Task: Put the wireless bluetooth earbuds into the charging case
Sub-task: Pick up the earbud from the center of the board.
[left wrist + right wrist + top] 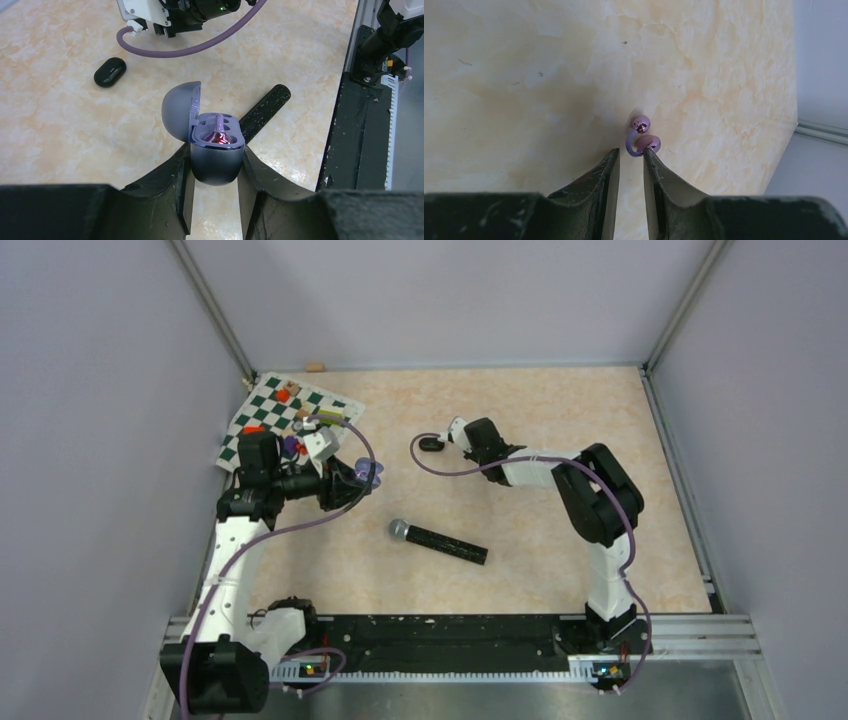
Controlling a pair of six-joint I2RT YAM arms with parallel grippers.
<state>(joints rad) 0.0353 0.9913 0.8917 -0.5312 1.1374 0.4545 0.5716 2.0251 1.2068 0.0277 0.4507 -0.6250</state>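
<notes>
Near the table's point(560, 490) left edge, the left gripper point(215, 153) clamped the open lilac case point(216, 165), a glossy purple seated bud point(219, 136) in one well, while mid-table the right gripper point(631, 153) was closing on the second bud point(642, 136), lavender-stemmed and metallic pink, at its fingertips.

Microphone point(437, 540) is blocking the middle lane; black charging case point(430, 443) is sitting behind it, chessboard point(262, 416) crowding back-left, tabletop point(430, 586) in front of it lying open.
</notes>
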